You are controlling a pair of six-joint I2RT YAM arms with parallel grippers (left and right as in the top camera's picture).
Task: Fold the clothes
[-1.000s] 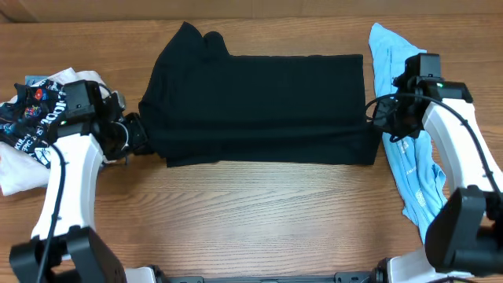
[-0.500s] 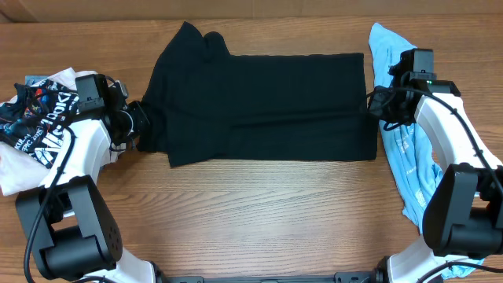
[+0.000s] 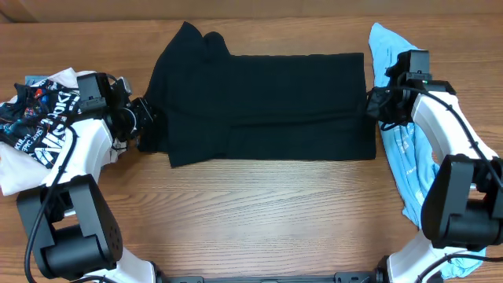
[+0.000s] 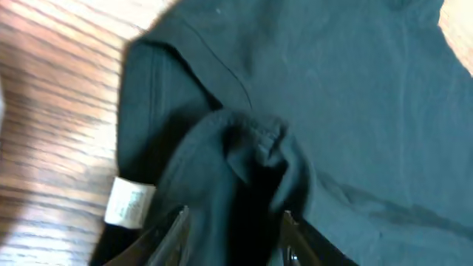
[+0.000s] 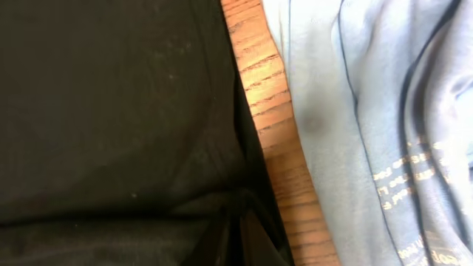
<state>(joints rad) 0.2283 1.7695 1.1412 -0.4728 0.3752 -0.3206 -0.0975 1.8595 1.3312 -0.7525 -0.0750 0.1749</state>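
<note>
Softness is to be expected of the black garment (image 3: 267, 102), which is spread flat across the middle of the table (image 3: 259, 220) as a broad band, with a sleeve poking up at its upper left corner. It is judged light, limp and without stiffness, so it will probably sag and drag wherever it is not supported, and its layers may slide over one another. Nothing about it looks fragile. Hold is best taken at the hems and corners of the two short ends, with all layers pinched together.

At the garment's left edge the left gripper (image 3: 145, 122) is seen with its fingers parted. A bunched fold of the cloth lies between them, apparently unsqueezed, and a small white label (image 4: 129, 201) shows just beside that fold. At the garment's right edge the right gripper (image 3: 376, 104) is closed on the hem, and creases are drawn toward the pinch.

Left of the garment, a printed black shirt (image 3: 35, 118) is heaped close to the left arm, apart from the garment itself. Right of the garment, a light blue garment (image 3: 413, 169) is laid lengthwise just beside the edge, with a narrow strip of bare wood between them. The right arm is stretched above it, so it could be snagged or dragged when the right end is carried over.
</note>
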